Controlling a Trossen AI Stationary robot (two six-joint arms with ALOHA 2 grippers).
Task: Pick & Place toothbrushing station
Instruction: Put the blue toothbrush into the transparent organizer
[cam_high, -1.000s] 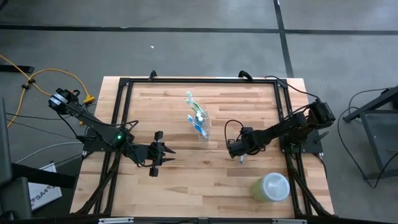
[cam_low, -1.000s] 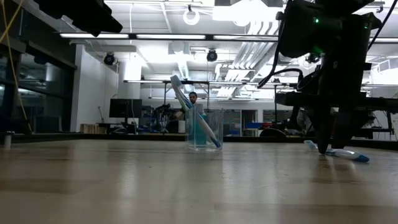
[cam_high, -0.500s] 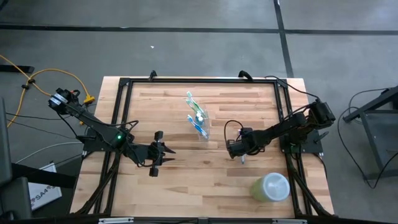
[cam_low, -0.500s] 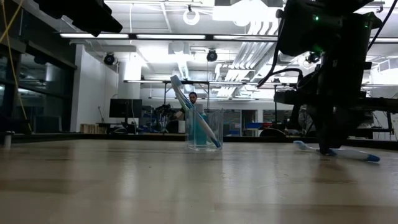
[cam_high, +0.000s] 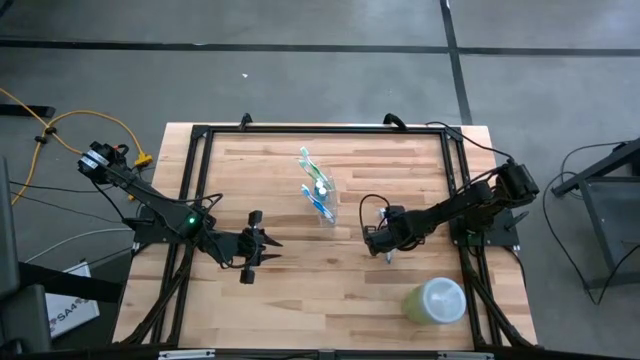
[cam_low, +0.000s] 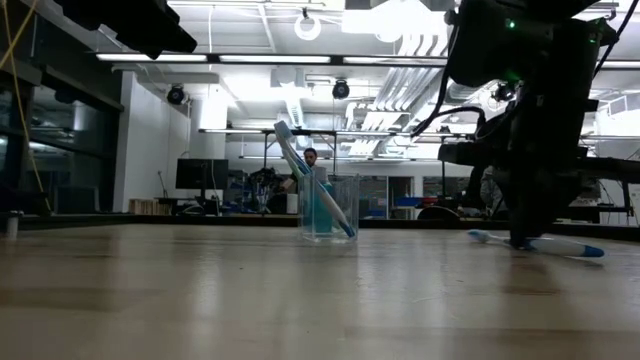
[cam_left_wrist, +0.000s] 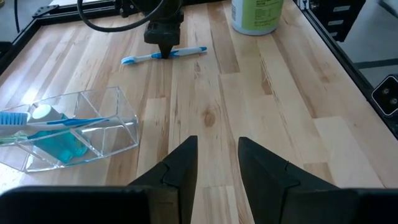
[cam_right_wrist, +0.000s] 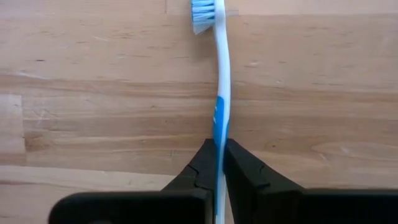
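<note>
A clear plastic cup (cam_high: 322, 203) stands mid-table with blue and green toothbrushes (cam_low: 312, 180) leaning in it; it also shows in the left wrist view (cam_left_wrist: 93, 124). A white-and-blue toothbrush (cam_right_wrist: 221, 74) lies low on the table to its right, also seen in the low view (cam_low: 560, 246). My right gripper (cam_high: 375, 241) is shut on this toothbrush. My left gripper (cam_high: 264, 243) is open and empty, left of the cup. My right gripper pinches the toothbrush's handle at its blue middle part (cam_right_wrist: 219, 134) between its two fingers. The fingers (cam_left_wrist: 163, 43) come from above, pointing down, and lie across the brush. The brush lies about level at the table top, its bristle head (cam_right_wrist: 202, 12) pointing away from the fingers.
A pale green round container (cam_high: 437, 300) stands near the table's front right corner. A black frame (cam_high: 320, 130) runs around the table's edges. Bare wood lies between the cup and my left gripper.
The toothbrush in my right gripper has turned a little, low over the table; in the low view it now shows longer on both sides of the fingers. The right gripper has closed on it.
</note>
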